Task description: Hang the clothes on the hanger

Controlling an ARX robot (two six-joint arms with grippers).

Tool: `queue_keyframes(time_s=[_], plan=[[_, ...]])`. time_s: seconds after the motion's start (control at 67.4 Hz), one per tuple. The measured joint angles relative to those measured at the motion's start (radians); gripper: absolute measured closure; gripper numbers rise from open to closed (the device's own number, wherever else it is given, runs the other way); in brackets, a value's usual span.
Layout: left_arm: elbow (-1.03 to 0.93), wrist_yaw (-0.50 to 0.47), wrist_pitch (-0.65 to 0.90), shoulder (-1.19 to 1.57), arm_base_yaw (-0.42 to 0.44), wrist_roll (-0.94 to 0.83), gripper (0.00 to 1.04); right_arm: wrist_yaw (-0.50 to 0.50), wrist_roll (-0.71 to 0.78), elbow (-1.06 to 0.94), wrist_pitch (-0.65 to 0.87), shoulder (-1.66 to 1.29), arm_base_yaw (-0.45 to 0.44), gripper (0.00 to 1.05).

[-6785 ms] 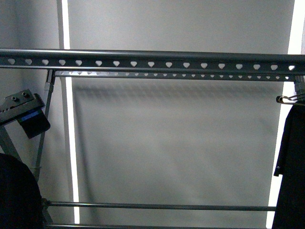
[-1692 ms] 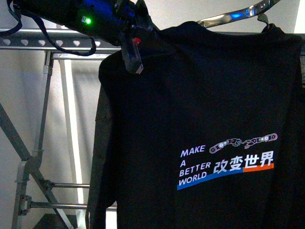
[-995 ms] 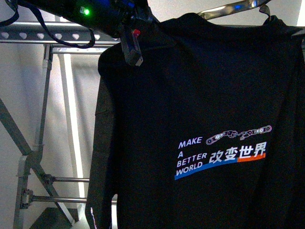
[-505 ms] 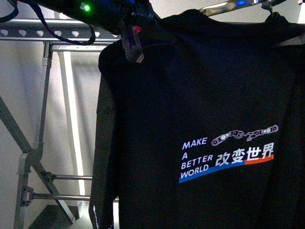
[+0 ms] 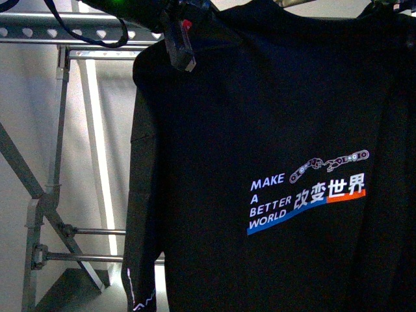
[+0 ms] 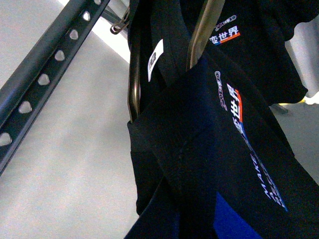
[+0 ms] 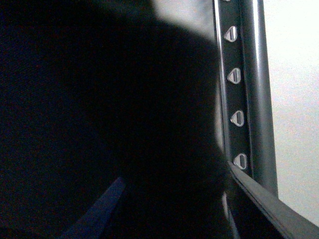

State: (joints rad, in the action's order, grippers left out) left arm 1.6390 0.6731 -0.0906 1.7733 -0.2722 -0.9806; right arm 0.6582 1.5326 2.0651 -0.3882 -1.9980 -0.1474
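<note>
One black long-sleeved printed T-shirt [image 5: 273, 130] hangs before the grey heart-perforated metal rail [image 5: 65, 29]; left claw [image 5: 179, 47] meets its shoulder, grip state indeterminable.

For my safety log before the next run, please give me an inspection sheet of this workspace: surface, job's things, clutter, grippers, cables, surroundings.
Surface: a bit of grey floor seen at the lower left; no table in view.
Job's things: black T-shirt hangs high, filling most of the front view, print towards the camera; grey rail with heart-shaped holes behind it; whether it is hooked on cannot be told.
Clutter: second black T-shirt with a like print, in the left wrist view.
Grippers: left gripper at the T-shirt's shoulder, open or shut unclear; right gripper's fingers blurred, at the black cloth.
Cables: dark cable loops across the rail.
Surroundings: grey wall, rack legs, bright light strip.
</note>
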Motion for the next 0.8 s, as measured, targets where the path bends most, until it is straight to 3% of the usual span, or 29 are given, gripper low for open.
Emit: queue_keyframes(time_s=[0.238, 0.49, 0.802], plan=[[0.0, 0.0, 0.0, 0.0, 0.0, -0.007, 1.01, 0.032, 0.003, -0.053, 0.047, 0.005, -0.019, 0.89], [0.0, 0.01, 0.005, 0.0, -0.002, -0.015, 1.01, 0.059, 0.035, -0.13, 0.091, 0.045, -0.037, 0.96], [0.003, 0.008, 0.008, 0.0, -0.002, -0.014, 0.54, 0.104, 0.059, -0.28, 0.082, 0.143, -0.082, 0.97]])
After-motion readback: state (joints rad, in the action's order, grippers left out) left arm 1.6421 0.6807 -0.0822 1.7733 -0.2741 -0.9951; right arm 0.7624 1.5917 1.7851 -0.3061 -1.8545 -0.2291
